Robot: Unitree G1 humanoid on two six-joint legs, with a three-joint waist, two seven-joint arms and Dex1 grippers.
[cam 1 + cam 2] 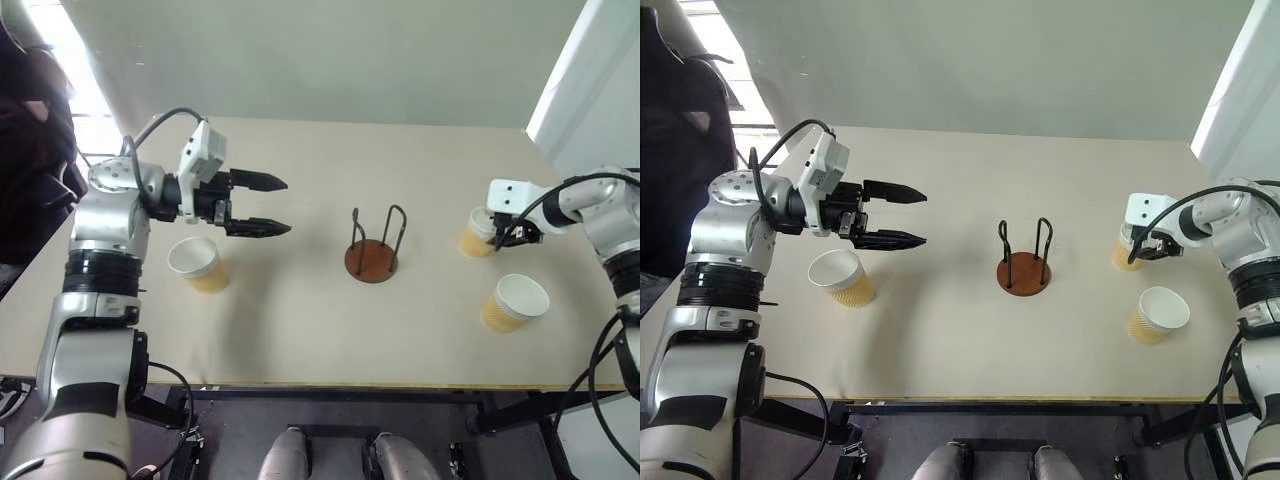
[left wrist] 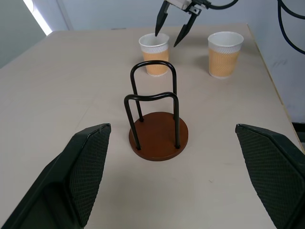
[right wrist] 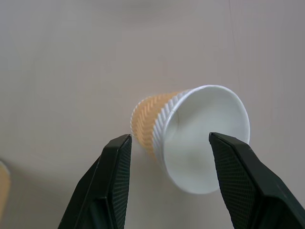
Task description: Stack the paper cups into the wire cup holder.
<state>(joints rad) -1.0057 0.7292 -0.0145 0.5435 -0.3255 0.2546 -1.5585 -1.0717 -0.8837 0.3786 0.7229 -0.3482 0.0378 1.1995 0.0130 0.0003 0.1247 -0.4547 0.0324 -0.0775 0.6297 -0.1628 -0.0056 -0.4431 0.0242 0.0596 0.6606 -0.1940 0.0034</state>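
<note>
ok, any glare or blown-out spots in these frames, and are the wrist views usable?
Left eye view: window at top left is blown out; cups cast only soft shadows on the table. Left wrist view: wire cup holder crisp, own fingers soft. Right wrist view: paper cup clear, between the open right gripper fingers.

Paper cups [image 1: 197,264] [image 1: 514,303] [image 1: 478,233] are showing yellow-tan outside, white rim band, white inside (the wall is carrying a ribbed herringbone pattern up close). Wire cup holder [image 1: 372,255] is showing a reddish-brown disc base with dark, near-black wire loops. Desk [image 1: 300,310] is reading plain pale beige. Left claw [image 1: 262,205] is showing black fingers with a fine mesh texture on the pads [image 2: 88,167], on a silver-and-white arm.
</note>
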